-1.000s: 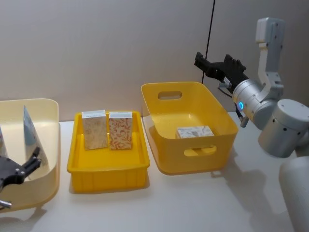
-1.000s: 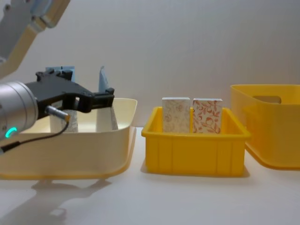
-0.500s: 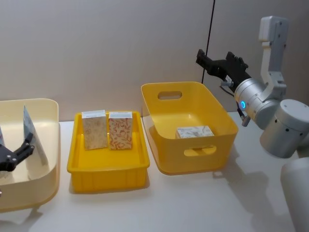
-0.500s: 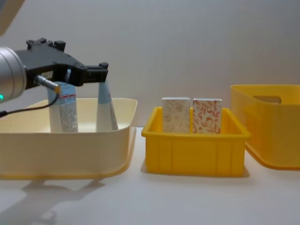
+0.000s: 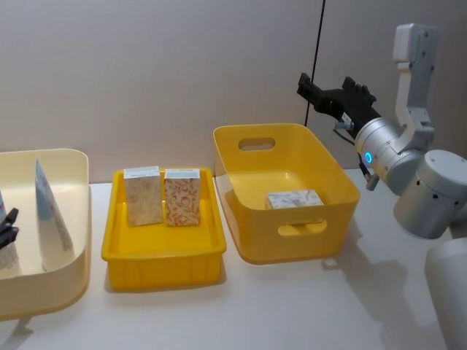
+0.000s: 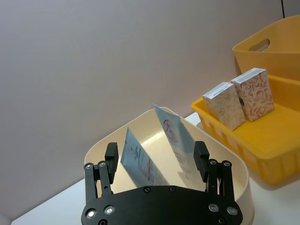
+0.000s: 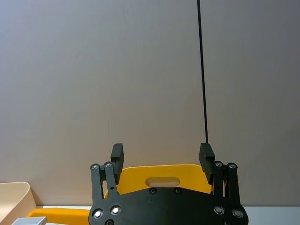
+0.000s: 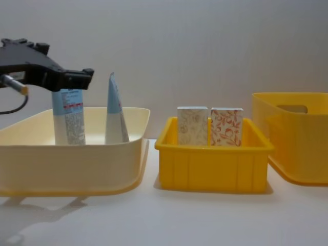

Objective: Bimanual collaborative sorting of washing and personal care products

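Chest view: left hand (image 8: 81, 77), spread, hangs over cream bin's (image 8: 77, 149) tubes (image 8: 116, 115); right hand (image 7: 161, 151) spread aloft.

The banded tube (image 8: 68, 117) is coloured light blue, with a red stripe and dark print; the plain tube (image 8: 115, 110) is light blue. A cream bin (image 8: 72, 164) is seen around them. A beige floral carton (image 8: 192, 125) and a red floral carton (image 8: 226, 126) are framed by a yellow tray (image 8: 212, 166). A pale patterned carton (image 5: 294, 199) is shown in a yellow basket (image 5: 292, 240). The left gripper (image 6: 156, 150) and right gripper (image 7: 162, 152) are finished in black. The counter (image 8: 205, 220) is white.
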Robot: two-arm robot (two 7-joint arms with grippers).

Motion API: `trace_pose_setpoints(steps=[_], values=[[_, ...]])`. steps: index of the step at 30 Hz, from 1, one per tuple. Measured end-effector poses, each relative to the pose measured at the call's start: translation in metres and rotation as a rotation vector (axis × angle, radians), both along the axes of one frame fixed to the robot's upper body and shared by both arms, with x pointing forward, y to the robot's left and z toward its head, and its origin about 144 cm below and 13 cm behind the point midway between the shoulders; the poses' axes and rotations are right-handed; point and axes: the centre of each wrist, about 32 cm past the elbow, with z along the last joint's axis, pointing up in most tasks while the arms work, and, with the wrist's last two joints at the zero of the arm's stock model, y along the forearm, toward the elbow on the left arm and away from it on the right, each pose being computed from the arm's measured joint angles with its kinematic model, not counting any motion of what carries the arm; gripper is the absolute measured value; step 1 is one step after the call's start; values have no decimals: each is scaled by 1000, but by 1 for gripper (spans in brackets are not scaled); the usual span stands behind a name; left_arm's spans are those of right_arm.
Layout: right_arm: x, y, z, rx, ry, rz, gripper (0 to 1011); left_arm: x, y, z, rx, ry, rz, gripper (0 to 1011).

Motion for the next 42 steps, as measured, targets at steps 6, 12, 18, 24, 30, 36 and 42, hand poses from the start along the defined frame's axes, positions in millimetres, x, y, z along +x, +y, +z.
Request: trace_pose_setpoints(steps=[6,12,18,24,30,36,42], values=[[0,0,0,0,-1,0,1001,1,17,3,20,33,-11,1002],[0,0,0,0,-1,0,1001,6,25,2,28,61,-28,1003],[0,0,0,0,-2,0,1001,13,31,-2,27,78,-42,1003],[0,0,0,0,-2,0,1001,19,33,-6,22,89,-46,1003],[0,0,0,0,-2,0,1001,24,35,-10,18,95,-36,1003],[0,0,0,0,-2,0,1001,30,35,-16,0,101,-21,1002],[0,0,0,0,-2,-1,1001,37,36,-21,-23,108,-7,1003]])
